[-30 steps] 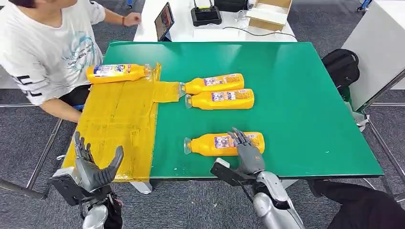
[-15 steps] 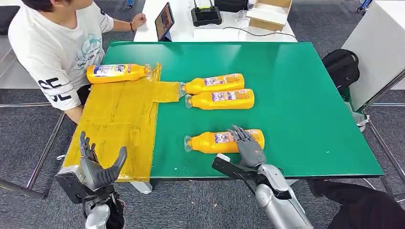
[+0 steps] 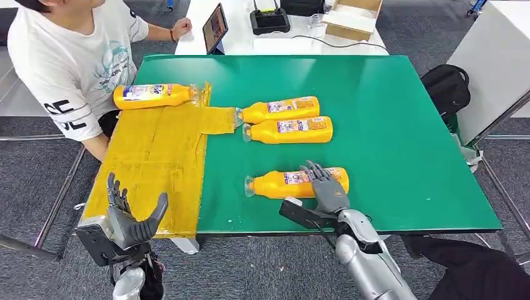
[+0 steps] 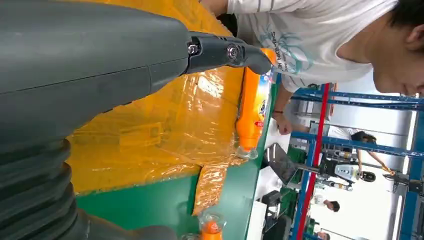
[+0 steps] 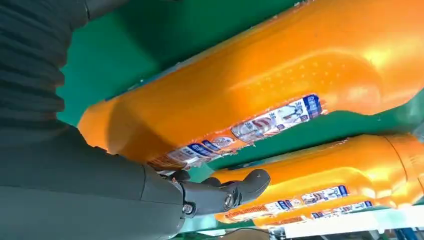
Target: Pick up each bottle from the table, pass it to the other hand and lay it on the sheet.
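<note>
your right hand (image 3: 324, 187) lies on the near bottle (image 3: 294, 184) on the green table (image 3: 400, 137), fingers spread over it, grasp not closed. your left hand (image 3: 132, 220) hovers empty, fingers apart, at the near edge of the yellow sheet (image 3: 153, 156), left.

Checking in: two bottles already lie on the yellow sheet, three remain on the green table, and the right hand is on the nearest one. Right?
Not quite: the head view shows just one bottle on the yellow sheet, the far bottle. Three remain on the green table, and the right hand is on the nearest bottle.
</note>
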`<state>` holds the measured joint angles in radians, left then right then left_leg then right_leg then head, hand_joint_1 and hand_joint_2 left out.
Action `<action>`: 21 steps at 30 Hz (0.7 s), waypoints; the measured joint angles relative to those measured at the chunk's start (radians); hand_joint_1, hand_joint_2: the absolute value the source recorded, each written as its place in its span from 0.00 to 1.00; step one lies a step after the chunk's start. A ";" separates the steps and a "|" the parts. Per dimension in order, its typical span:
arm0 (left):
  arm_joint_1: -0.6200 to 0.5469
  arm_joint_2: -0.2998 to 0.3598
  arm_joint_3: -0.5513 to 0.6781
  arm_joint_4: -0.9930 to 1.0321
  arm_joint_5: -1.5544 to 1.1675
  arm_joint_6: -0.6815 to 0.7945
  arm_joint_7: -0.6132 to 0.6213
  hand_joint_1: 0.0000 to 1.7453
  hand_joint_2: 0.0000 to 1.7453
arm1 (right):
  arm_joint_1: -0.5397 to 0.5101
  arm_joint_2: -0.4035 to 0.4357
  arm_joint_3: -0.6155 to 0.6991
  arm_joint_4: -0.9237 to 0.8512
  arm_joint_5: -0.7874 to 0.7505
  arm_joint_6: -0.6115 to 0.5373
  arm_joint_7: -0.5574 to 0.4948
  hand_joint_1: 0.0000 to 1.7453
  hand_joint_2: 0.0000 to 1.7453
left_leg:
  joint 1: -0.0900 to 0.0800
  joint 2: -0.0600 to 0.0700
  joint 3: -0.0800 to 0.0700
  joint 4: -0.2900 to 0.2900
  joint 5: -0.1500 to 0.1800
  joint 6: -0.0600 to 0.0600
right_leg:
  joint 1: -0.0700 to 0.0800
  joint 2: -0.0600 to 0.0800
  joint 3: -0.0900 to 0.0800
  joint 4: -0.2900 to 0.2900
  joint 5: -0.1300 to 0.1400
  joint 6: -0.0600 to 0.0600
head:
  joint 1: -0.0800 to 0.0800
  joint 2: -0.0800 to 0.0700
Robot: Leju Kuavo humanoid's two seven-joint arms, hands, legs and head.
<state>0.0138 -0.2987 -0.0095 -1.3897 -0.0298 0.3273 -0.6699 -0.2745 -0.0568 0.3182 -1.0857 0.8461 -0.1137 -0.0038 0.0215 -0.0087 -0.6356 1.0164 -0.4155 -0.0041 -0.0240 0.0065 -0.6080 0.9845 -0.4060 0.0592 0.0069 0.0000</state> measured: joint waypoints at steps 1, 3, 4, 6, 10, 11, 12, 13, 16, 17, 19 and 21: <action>0.000 0.000 0.000 0.001 0.000 -0.002 0.000 0.00 1.00 | -0.001 0.000 0.001 0.001 -0.001 -0.003 -0.002 0.00 1.00 | 0.000 0.000 0.000 0.000 0.000 0.000 | 0.000 0.000 0.000 0.000 0.000 0.000 | 0.000 0.000; 0.000 0.000 0.000 0.004 0.000 -0.003 0.000 0.00 1.00 | -0.001 0.000 0.003 0.001 -0.001 -0.007 -0.004 0.00 1.00 | 0.000 0.000 0.000 0.000 0.000 0.000 | 0.000 0.000 0.000 0.000 0.000 0.000 | 0.000 0.000; 0.000 0.000 0.000 0.004 0.000 -0.004 0.000 0.00 1.00 | -0.001 -0.001 0.004 0.002 -0.001 -0.008 -0.004 0.00 1.00 | 0.000 0.000 0.000 0.000 0.000 0.000 | 0.000 0.000 0.000 0.000 0.000 0.000 | 0.000 0.000; 0.000 0.000 0.000 0.005 0.000 -0.005 0.000 0.00 1.00 | -0.001 -0.002 0.005 0.002 -0.001 -0.013 -0.007 0.00 1.00 | 0.000 0.000 0.000 0.000 0.000 0.000 | 0.000 0.000 0.000 0.000 0.000 0.000 | 0.000 0.000; 0.000 0.000 0.001 0.006 0.000 -0.006 0.000 0.00 1.00 | -0.001 -0.002 0.005 0.000 0.001 -0.038 -0.022 0.00 1.00 | 0.000 0.000 0.000 0.000 0.000 0.000 | 0.000 0.000 0.000 0.000 0.000 0.000 | 0.000 0.000; 0.000 0.000 0.001 0.007 0.000 -0.006 0.000 0.00 1.00 | 0.000 -0.002 0.006 -0.004 0.001 -0.041 -0.023 0.00 1.00 | 0.000 0.000 0.000 0.000 0.000 0.000 | 0.000 0.000 0.000 0.000 0.000 0.000 | 0.000 0.000; 0.000 0.000 0.002 0.007 0.000 -0.006 0.000 0.00 1.00 | -0.001 -0.002 0.006 -0.009 0.001 -0.043 -0.025 0.00 1.00 | 0.000 0.000 0.000 0.000 0.000 0.000 | 0.000 0.000 0.000 0.000 0.000 0.000 | 0.000 0.000; 0.000 0.000 0.002 0.007 0.000 -0.006 0.000 0.00 1.00 | 0.000 -0.002 0.006 -0.014 0.002 -0.044 -0.027 0.00 1.00 | 0.000 0.000 0.000 0.000 0.000 0.000 | 0.000 0.000 0.000 0.000 0.000 0.000 | 0.000 0.000; 0.000 0.000 0.004 0.009 0.000 -0.007 0.000 0.00 1.00 | 0.000 -0.001 0.006 -0.029 0.002 -0.047 -0.031 0.00 1.00 | 0.000 0.000 0.000 0.000 0.000 0.000 | 0.000 0.000 0.000 0.000 0.000 0.000 | 0.000 0.000; 0.000 0.000 0.005 0.010 0.000 -0.008 0.000 0.00 1.00 | -0.001 -0.002 0.007 -0.030 0.002 -0.047 -0.031 0.00 1.00 | 0.000 0.000 0.000 0.000 0.000 0.000 | 0.000 0.000 0.000 0.000 0.000 0.000 | 0.000 0.000; 0.000 0.000 0.006 0.015 0.000 -0.009 0.000 0.00 1.00 | -0.001 -0.002 0.007 -0.031 0.002 -0.045 -0.031 0.00 1.00 | 0.000 0.000 0.000 0.000 0.000 0.000 | 0.000 0.000 0.000 0.000 0.000 0.000 | 0.000 0.000; 0.000 0.000 0.007 0.015 0.000 -0.009 0.000 0.00 1.00 | -0.001 -0.003 0.007 -0.031 0.002 -0.044 -0.028 0.00 1.00 | 0.000 0.000 0.000 0.000 0.000 0.000 | 0.000 0.000 0.000 0.000 0.000 0.000 | 0.000 0.000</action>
<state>0.0138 -0.2987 -0.0027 -1.3748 -0.0298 0.3182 -0.6699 -0.2751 -0.0595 0.3250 -1.1166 0.8476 -0.1579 -0.0320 0.0215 -0.0086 -0.6360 1.0165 -0.4156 -0.0042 -0.0240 0.0065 -0.6082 0.9846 -0.4061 0.0592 0.0069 0.0000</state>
